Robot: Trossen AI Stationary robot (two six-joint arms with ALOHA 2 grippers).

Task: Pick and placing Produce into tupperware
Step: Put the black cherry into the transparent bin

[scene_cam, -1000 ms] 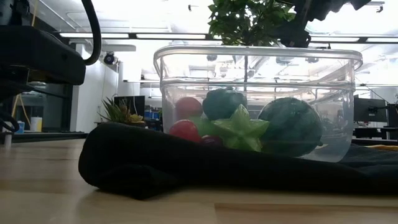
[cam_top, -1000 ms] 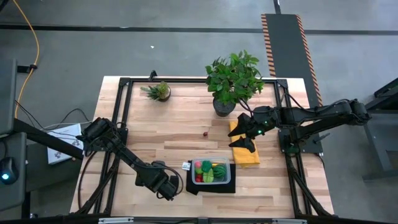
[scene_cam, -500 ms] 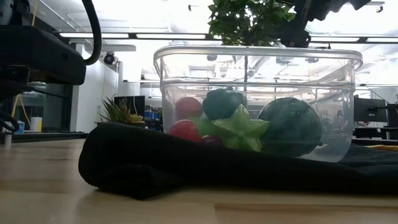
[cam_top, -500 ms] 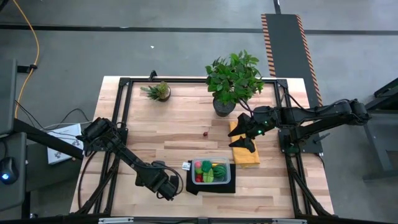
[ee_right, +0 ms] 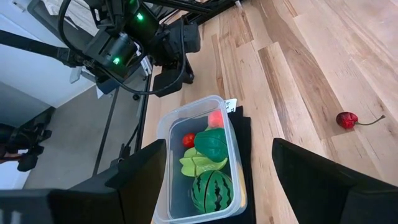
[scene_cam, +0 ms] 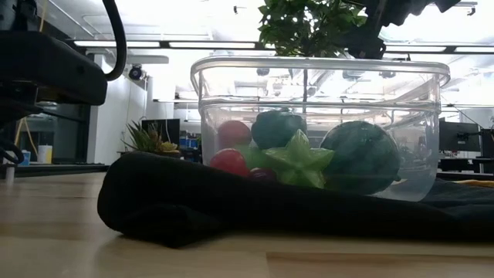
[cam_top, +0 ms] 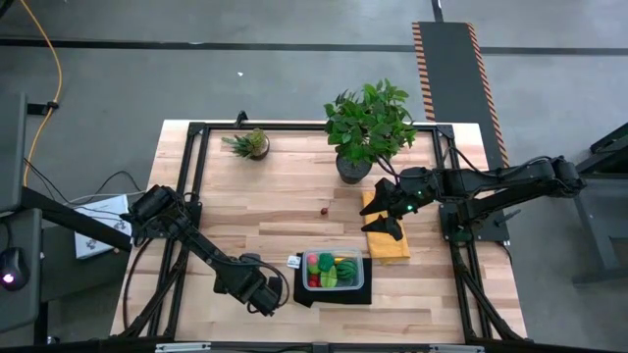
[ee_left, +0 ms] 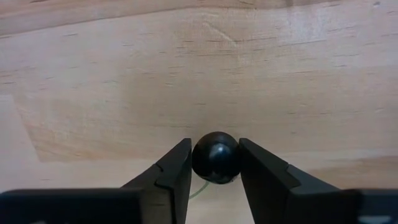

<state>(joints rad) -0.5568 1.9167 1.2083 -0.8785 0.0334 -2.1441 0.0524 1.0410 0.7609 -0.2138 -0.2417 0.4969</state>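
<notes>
The left gripper (ee_left: 214, 180) is reaching low near the desk's front edge, fingers pinching a dark round berry (ee_left: 215, 157) beside the tupperware (cam_top: 334, 272). The right gripper (cam_top: 390, 208) is hovering with fingers spread wide over the yellow cloth (cam_top: 392, 243).

A pale wooden table (cam_top: 294, 196) of jointed planks, its grain plain and its finish matt, fills the centre of the high view. At lower centre a clear, glossy plastic tupperware (scene_cam: 320, 73) sits on a soft black cloth mat (scene_cam: 193, 205), matt and rumpled. Inside, smooth plastic produce (scene_cam: 297, 158) catches the light. In the left wrist view, a shiny dark ball (ee_left: 215, 157) shows between matt black fingers (ee_left: 168, 177). A yellow cloth (cam_top: 390, 240) lies at centre right.
</notes>
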